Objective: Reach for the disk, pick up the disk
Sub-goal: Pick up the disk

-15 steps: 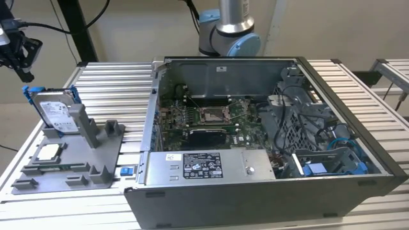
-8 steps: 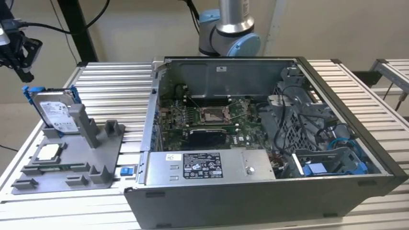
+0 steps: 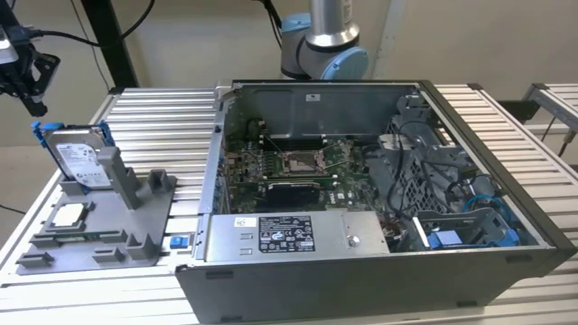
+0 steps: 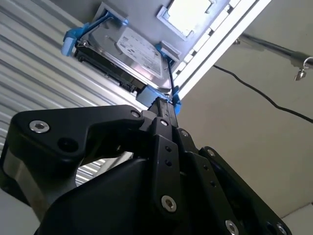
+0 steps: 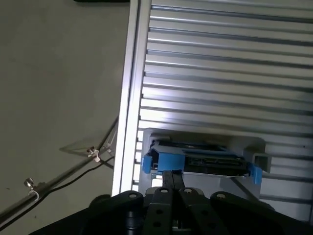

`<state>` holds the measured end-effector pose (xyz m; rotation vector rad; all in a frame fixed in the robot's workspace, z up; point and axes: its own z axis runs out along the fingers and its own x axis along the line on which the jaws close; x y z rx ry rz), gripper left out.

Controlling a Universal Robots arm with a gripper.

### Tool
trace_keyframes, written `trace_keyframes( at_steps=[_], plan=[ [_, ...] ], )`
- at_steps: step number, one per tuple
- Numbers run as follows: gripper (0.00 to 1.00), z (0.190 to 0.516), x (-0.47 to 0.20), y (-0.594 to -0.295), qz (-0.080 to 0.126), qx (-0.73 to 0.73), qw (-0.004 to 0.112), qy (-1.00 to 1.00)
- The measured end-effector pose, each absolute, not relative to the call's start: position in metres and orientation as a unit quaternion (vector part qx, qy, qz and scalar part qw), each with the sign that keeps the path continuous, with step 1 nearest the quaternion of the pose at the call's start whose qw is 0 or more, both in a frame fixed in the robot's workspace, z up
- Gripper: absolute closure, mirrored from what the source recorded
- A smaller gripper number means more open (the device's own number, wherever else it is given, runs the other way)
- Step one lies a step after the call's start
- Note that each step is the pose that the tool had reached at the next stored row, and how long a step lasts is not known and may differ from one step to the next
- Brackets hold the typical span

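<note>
The disk (image 3: 77, 157) is a silver-grey hard drive with a white label in a bright blue bracket. It stands tilted on edge in a grey holder (image 3: 135, 223) at the exterior view's left. My black gripper (image 3: 36, 108) hangs just above the disk's upper blue corner, apart from it. In both wrist views the two fingers lie pressed together, shut and holding nothing. In the second wrist view the gripper (image 4: 166, 100) points at the blue corner of the disk (image 4: 132, 49). The first wrist view has the gripper (image 5: 172, 175) ending just short of the bracket edge of the disk (image 5: 195, 161).
A small square silver chip (image 3: 69, 215) lies flat on the grey holder in front of the disk. An open computer case (image 3: 361, 271) fills the middle and the exterior view's right of the slatted metal table (image 3: 162, 115). The table's edge and the floor with cables (image 5: 73, 166) lie close beside the disk.
</note>
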<state>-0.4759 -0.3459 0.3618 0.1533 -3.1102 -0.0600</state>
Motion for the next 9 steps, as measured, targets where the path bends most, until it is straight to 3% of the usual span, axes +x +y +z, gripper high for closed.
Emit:
trace_keyframes(
  at_steps=[9],
  plan=[
    [1.00, 0.3619, -0.4759, -0.3459, -0.018, 0.110, 0.015, -0.994]
  ],
)
